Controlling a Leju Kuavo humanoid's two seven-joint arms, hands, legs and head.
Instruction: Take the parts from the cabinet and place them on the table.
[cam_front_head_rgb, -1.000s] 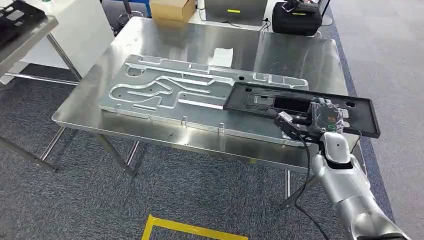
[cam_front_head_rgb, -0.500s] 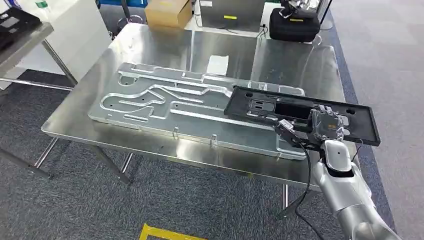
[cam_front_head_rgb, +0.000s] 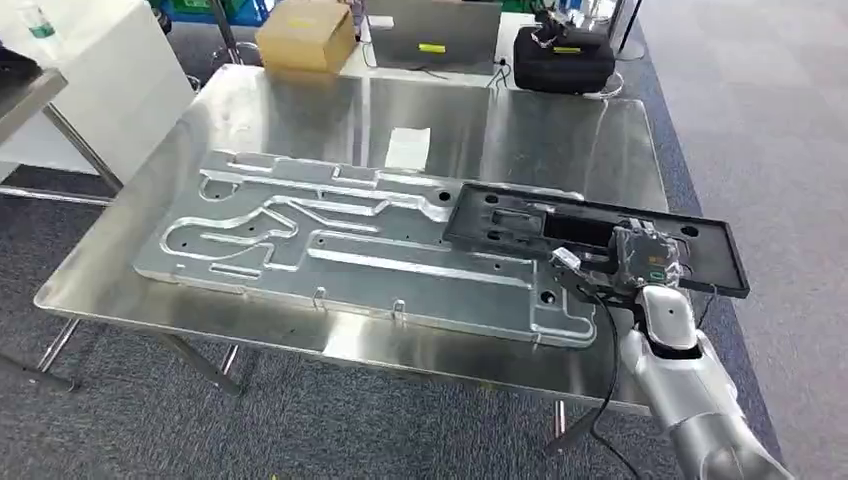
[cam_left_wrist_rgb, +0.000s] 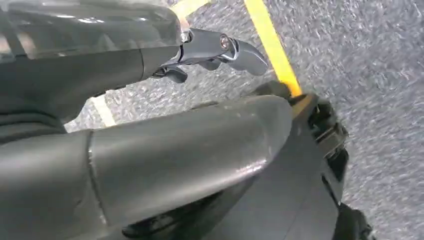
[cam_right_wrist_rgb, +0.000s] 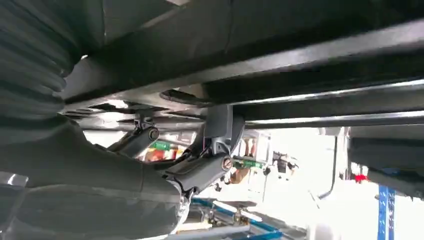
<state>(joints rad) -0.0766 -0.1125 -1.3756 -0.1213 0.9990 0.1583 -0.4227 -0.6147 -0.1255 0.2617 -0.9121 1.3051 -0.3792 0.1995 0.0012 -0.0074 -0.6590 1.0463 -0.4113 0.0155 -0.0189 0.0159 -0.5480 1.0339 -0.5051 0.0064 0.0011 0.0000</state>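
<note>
A flat black frame-shaped part (cam_front_head_rgb: 520, 215) lies across the right end of a large machined aluminium plate (cam_front_head_rgb: 350, 250) on the steel table (cam_front_head_rgb: 560, 130). Its right end reaches past the table's right edge. My right hand (cam_front_head_rgb: 645, 258) grips the part at its near edge. The right wrist view looks up at the part's dark underside (cam_right_wrist_rgb: 300, 40), with my fingers (cam_right_wrist_rgb: 200, 170) curled under it. My left hand (cam_left_wrist_rgb: 150, 150) hangs over the carpet with its fingers (cam_left_wrist_rgb: 220, 47) stretched out and nothing in them.
A white paper sheet (cam_front_head_rgb: 407, 147) lies on the table behind the plate. At the far edge stand a cardboard box (cam_front_head_rgb: 305, 35), a grey case (cam_front_head_rgb: 430, 30) and a black bag (cam_front_head_rgb: 562, 55). Another table (cam_front_head_rgb: 20, 95) is at the left. Yellow tape (cam_left_wrist_rgb: 272, 45) marks the floor.
The whole picture has shifted: the camera moved closer to the table, which now sits lower and further left. My right hand still holds the black part over the plate's right end.
</note>
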